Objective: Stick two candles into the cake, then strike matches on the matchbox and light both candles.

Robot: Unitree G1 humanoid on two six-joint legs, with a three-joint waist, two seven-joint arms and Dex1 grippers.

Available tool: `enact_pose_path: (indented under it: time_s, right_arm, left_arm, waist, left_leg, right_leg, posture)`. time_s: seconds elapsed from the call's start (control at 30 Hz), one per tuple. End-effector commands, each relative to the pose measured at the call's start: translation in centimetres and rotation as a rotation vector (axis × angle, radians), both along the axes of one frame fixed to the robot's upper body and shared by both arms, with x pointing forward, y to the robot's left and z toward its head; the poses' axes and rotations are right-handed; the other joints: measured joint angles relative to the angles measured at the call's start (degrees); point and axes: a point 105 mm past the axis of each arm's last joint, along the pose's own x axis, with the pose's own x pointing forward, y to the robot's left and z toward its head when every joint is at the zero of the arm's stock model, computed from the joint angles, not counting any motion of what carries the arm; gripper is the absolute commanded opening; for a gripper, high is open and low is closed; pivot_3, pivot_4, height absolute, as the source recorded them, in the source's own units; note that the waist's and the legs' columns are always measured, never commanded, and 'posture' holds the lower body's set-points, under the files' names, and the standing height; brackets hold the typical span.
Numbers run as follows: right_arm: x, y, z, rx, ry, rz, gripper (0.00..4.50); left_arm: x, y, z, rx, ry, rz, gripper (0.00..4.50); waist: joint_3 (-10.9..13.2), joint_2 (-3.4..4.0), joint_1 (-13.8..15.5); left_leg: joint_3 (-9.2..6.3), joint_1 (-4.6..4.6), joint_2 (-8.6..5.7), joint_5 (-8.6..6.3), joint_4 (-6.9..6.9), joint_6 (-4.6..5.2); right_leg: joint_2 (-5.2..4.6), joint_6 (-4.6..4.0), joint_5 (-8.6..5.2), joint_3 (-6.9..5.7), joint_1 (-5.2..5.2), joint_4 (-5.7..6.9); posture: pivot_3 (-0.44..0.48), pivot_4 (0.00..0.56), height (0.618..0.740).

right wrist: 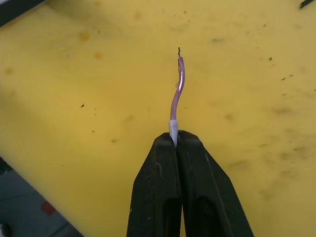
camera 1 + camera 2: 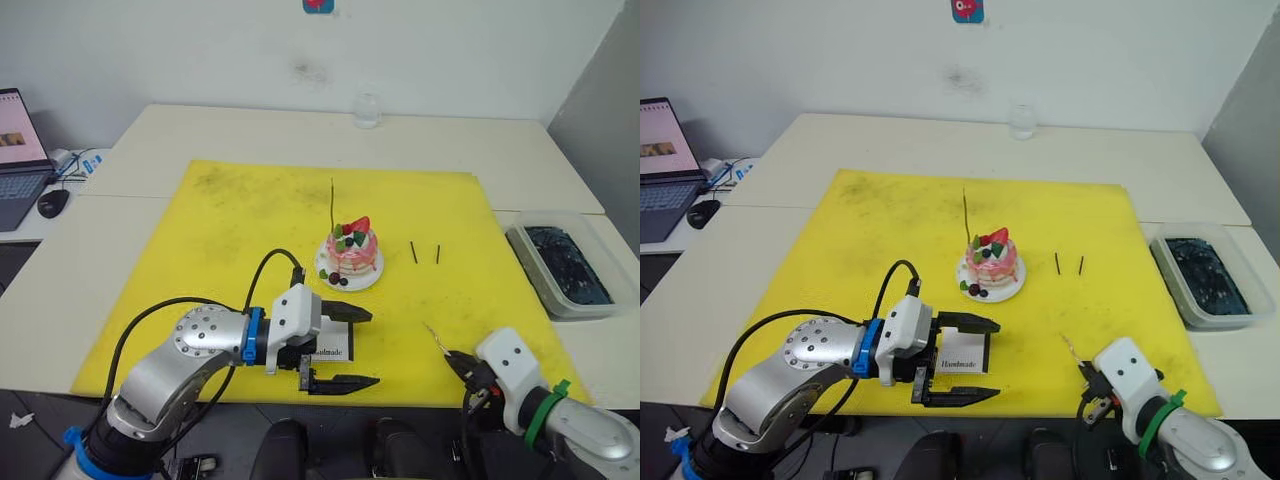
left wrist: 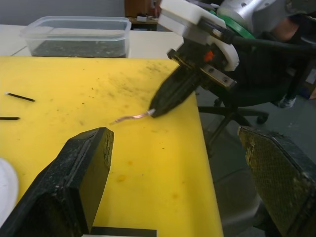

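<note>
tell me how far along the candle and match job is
Done: one candle stands upright in the cake. In hand: the right gripper pinches the second candle, with its fingers shut, over the yellow mat. The left gripper is open around the matchbox. Left: plant it, strike the two matches, light both.

Cake (image 2: 350, 256) at mat (image 2: 240, 215) centre, one candle (image 2: 332, 204) upright in it. Matches (image 2: 426, 253) just right of cake, side by side. Matchbox (image 2: 963, 356) before cake, between left end effector (image 2: 343, 348) fingers. Second candle (image 1: 177, 94) in right end effector (image 2: 452, 362), near-right. Tub (image 2: 560, 268) right, off mat.
</note>
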Motion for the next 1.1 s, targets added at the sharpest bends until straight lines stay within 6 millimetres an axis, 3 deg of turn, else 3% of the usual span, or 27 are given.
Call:
enact_pose_path:
  time_s: [0.03,0.17,0.4,0.67,0.9,1.0,1.1]
  right_arm:
    - [-0.1,-0.8,3.2,-0.008,-0.068,0.081,0.04]
    - [0.1,-4.3,4.0,-0.082,-0.030,0.114,0.04]
    - [0.0,-9.7,3.3,-0.209,0.057,0.159,0.04]
    - [-0.4,-11.1,1.5,-0.189,0.165,0.216,0.04]
    - [-0.3,-11.9,0.4,-0.187,0.198,0.197,0.04]
    - [0.0,-11.9,0.2,-0.182,0.192,0.187,0.68]
    - [0.2,-12.1,0.0,-0.195,0.202,0.188,1.72]
  left_arm:
    - [-0.8,-1.0,0.6,-0.044,-0.034,-0.063,4.50]
    - [-1.4,-1.6,0.5,-0.065,-0.027,-0.110,4.50]
    - [-1.4,-2.7,0.9,-0.107,-0.024,-0.153,4.50]
    - [-1.2,-3.8,1.3,-0.138,-0.034,-0.147,4.50]
    - [-0.8,-3.4,0.8,-0.131,-0.044,-0.138,4.50]
    - [-0.9,-3.5,0.6,-0.130,-0.053,-0.136,4.50]
    - [-1.1,-3.6,0.5,-0.131,-0.057,-0.136,4.50]
  waist:
    - [0.00,0.00,0.03]
    - [0.00,-0.01,0.07]
    - [0.00,0.00,0.05]
    - [-0.02,0.03,0.04]
    - [-0.03,0.05,0.03]
    - [-0.03,0.05,0.04]
    - [-0.03,0.06,0.04]
  left_leg:
    - [0.00,0.00,-0.01,0.00,0.00,0.00]
    - [-0.01,0.01,-0.05,0.00,0.03,0.00]
    - [-0.02,0.01,-0.09,0.00,0.03,0.01]
    - [-0.07,0.01,-0.09,0.00,0.04,0.01]
    - [-0.04,0.02,-0.10,0.00,0.04,0.01]
    - [-0.05,0.03,-0.10,0.00,0.05,0.01]
    - [-0.04,0.03,-0.10,0.00,0.05,0.01]
  right_leg:
    - [0.01,0.00,0.00,0.00,0.00,0.00]
    - [0.10,0.00,0.00,0.00,0.05,-0.01]
    - [0.18,-0.02,-0.01,-0.01,0.06,-0.01]
    - [0.25,0.16,0.10,-0.04,0.07,0.02]
    - [0.24,0.18,0.10,-0.01,0.08,0.02]
    - [0.24,0.16,0.10,-0.02,0.08,0.02]
    - [0.24,0.18,0.10,0.00,0.08,0.02]
  posture:
    - [0.000,0.150,0.740]
    - [0.000,0.150,0.740]
    - [0.000,0.150,0.740]
    - [0.000,0.150,0.740]
    - [0.000,0.150,0.740]
    - [0.000,0.150,0.740]
    - [0.000,0.150,0.740]
